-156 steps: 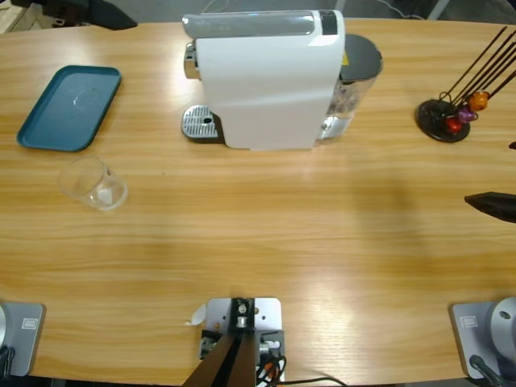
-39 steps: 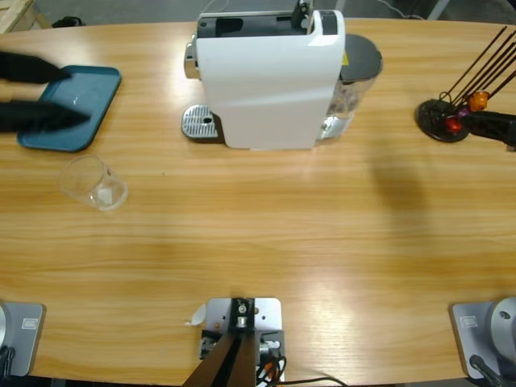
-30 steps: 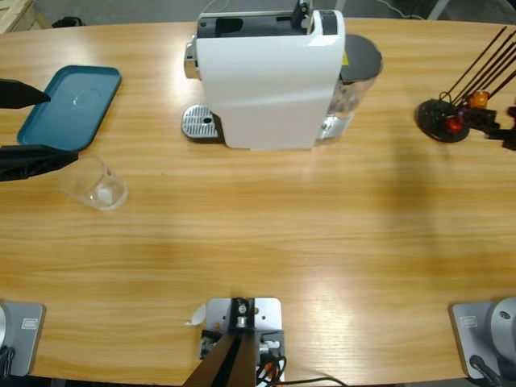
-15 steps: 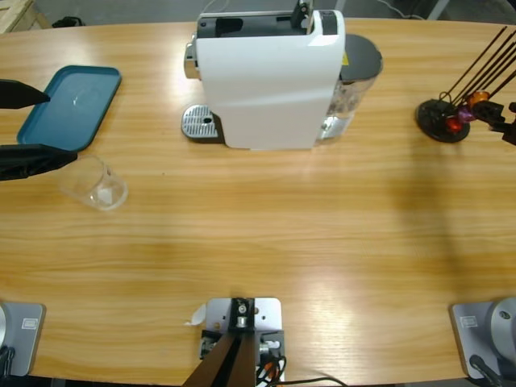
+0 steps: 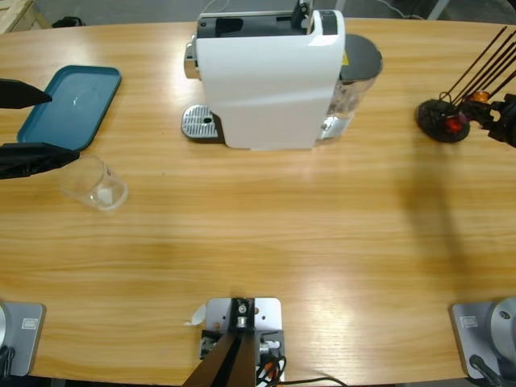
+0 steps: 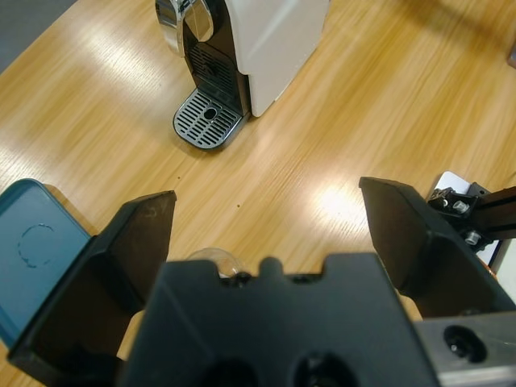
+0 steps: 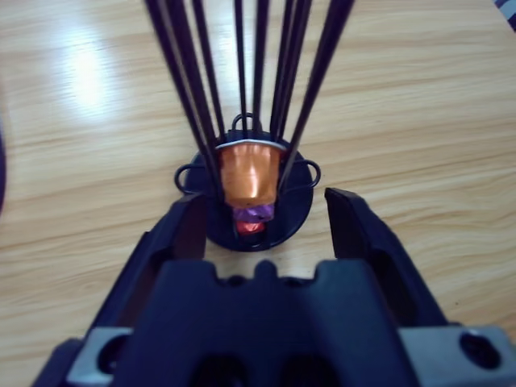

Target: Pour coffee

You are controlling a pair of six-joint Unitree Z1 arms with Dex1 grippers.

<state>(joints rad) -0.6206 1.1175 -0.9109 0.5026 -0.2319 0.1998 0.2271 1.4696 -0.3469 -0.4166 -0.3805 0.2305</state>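
From above, your left gripper (image 5: 20,125) comes in from the left edge, jaws wide apart, one tip over the teal tray (image 5: 68,109) and the other just beside the empty glass (image 5: 93,184). Your right gripper (image 5: 504,121) shows only as a black tip at the right edge, touching or nearly touching the capsule stand (image 5: 442,119). The white machine (image 5: 266,81) stands at the back middle of the tabletop (image 5: 266,242), its drip grate (image 5: 200,123) on its left side. You can see no coffee anywhere; the glass looks clear and dry.

Along your left wrist, the jaws stand spread, the glass rim (image 6: 211,262) peeking just above the gripper body between them. The tray corner (image 6: 32,242) lies at the left, with the machine (image 6: 258,40) and its grate (image 6: 208,121) well beyond.

Along your right wrist, the jaws are apart, reaching toward the stand's black base (image 7: 254,205). An orange capsule (image 7: 250,173) sits among the rods, with a purple one (image 7: 256,214) and a red one (image 7: 248,228) under it.
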